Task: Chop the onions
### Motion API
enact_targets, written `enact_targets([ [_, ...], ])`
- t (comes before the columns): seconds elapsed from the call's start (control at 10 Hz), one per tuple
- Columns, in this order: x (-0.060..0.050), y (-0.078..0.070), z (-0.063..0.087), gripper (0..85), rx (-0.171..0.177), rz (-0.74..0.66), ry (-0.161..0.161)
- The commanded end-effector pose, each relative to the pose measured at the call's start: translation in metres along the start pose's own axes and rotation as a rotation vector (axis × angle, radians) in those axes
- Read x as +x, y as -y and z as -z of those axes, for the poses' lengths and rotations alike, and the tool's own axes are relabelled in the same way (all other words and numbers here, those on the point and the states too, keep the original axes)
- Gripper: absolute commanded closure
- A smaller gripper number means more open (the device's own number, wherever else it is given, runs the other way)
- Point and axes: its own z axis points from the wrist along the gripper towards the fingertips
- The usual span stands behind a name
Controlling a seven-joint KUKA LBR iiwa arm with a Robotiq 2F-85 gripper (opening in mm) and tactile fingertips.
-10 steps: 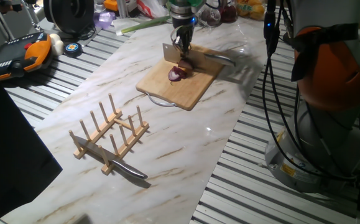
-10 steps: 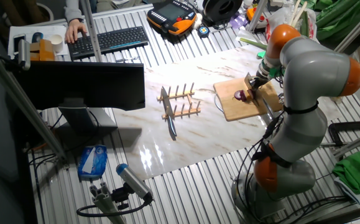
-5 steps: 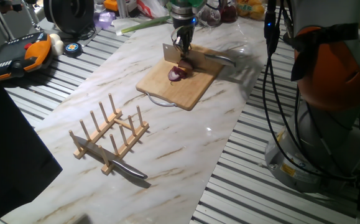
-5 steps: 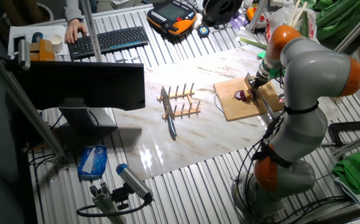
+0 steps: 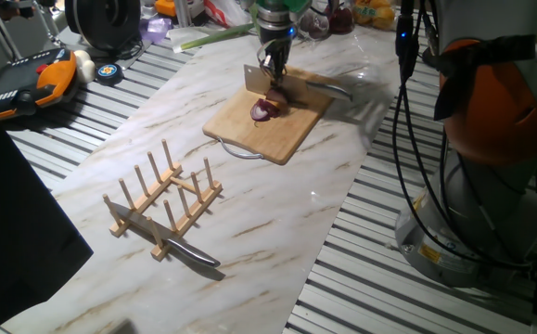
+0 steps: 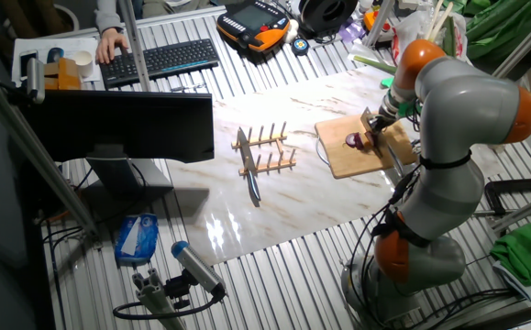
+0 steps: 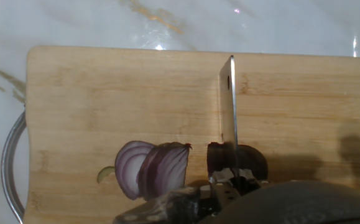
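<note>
Onion [image 7: 158,168] in at least three pieces, one cleaver [image 7: 229,118] on the darker one.

You see the onion [image 7: 158,169] lying cut on the board [image 7: 105,99]: purple pieces with a ringed face showing [image 5: 264,110], and a darker piece [image 7: 251,160] just beside them, apart, under the blade [image 7: 229,112].
</note>
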Motion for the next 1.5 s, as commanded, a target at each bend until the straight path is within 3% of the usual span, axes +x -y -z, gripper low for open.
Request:
enact_targets([
  [0.0,0.002,-0.001,-0.002,84.3,-0.003,-0.002,-0.003],
  [0.4,0.002,0.0,-0.001,84.3,-0.003,-0.004,-0.011],
  [0.9,0.002,0.004,0.012,84.3,0.002,0.001,-0.029],
  [1.4,-0.002,0.002,0.003,84.3,-0.01,-0.001,-0.038],
])
